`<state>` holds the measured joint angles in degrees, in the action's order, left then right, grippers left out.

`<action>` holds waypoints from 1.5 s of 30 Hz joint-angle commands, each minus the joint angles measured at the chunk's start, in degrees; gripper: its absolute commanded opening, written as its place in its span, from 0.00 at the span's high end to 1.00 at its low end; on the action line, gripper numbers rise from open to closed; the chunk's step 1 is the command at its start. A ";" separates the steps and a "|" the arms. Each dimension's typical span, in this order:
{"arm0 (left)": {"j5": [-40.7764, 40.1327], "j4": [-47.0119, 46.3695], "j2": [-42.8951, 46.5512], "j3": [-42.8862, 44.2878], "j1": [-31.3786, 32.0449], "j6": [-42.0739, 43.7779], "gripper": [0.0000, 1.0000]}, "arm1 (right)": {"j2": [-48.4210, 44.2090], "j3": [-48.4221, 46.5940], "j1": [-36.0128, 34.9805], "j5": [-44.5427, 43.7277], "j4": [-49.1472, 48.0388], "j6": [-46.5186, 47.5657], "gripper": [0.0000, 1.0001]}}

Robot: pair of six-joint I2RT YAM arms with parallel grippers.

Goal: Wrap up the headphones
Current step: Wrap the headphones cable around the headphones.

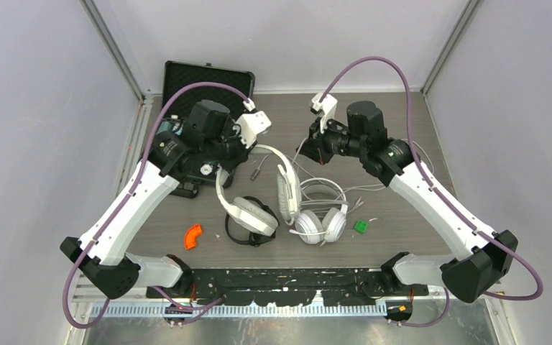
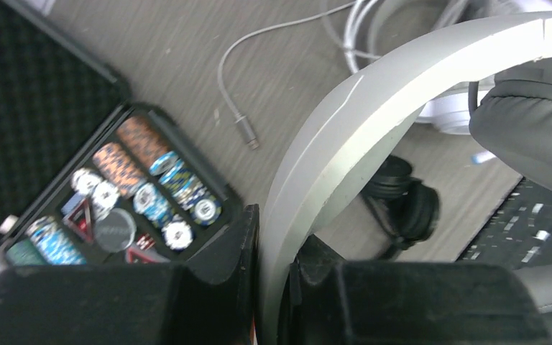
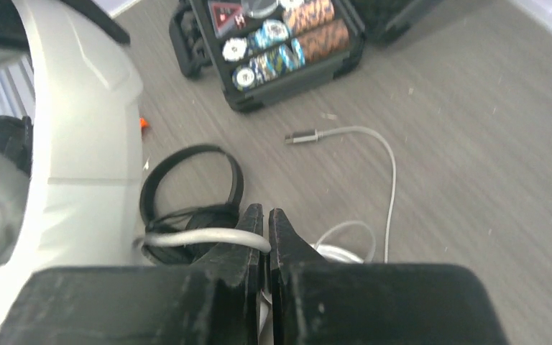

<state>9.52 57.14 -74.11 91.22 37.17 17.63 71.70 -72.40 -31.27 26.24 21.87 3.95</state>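
The left gripper [image 2: 273,248] has its jaws pinching the broad headband of a white headset [image 2: 374,100], holding that band off the worktop [image 1: 280,115] while an ear cup hangs near the middle. The right gripper [image 3: 267,223] has its jaws pressed together on a pale cord [image 3: 201,237], near that headset's other ear cup. The black headset [image 2: 406,207] lies partly under the held one. A second white headset [image 1: 323,223] sits just to its right, with pale cords looped behind it. An open case of poker chips [image 2: 144,194] stands at the far left, and an orange piece [image 1: 194,236] and a green piece [image 1: 360,226] lie near the front.
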 commanded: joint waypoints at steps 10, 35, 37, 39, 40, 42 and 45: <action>-18.77 -2.79 2.68 -2.97 2.62 5.29 1.00 | 6.09 -14.79 0.50 1.80 14.64 -13.29 1.00; -34.41 -6.29 -0.67 -0.41 3.65 -5.26 1.00 | 7.32 -11.91 -0.89 19.81 -4.93 -37.60 0.88; -34.59 -6.46 -1.34 0.28 3.61 -7.42 1.00 | 7.55 -11.23 -1.60 20.03 -7.16 -38.66 0.84; -35.67 -6.58 -1.87 0.95 3.66 -8.45 1.00 | 7.49 -10.73 -2.20 20.31 -9.17 -39.86 0.81; -36.32 -6.52 -2.13 1.28 3.62 -8.75 1.00 | 7.49 -10.52 -2.48 20.48 -9.89 -40.41 0.80; -37.39 -6.43 -2.58 2.07 3.61 -9.41 1.00 | 7.54 -10.19 -2.75 20.61 -10.48 -40.45 0.77; -39.13 -7.40 -2.57 2.93 3.64 -11.17 1.00 | 7.53 -9.39 -2.95 20.26 -10.53 -40.41 0.77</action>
<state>-25.82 52.80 -77.43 90.28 40.88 11.18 81.01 -82.04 -33.56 44.64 17.19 -34.57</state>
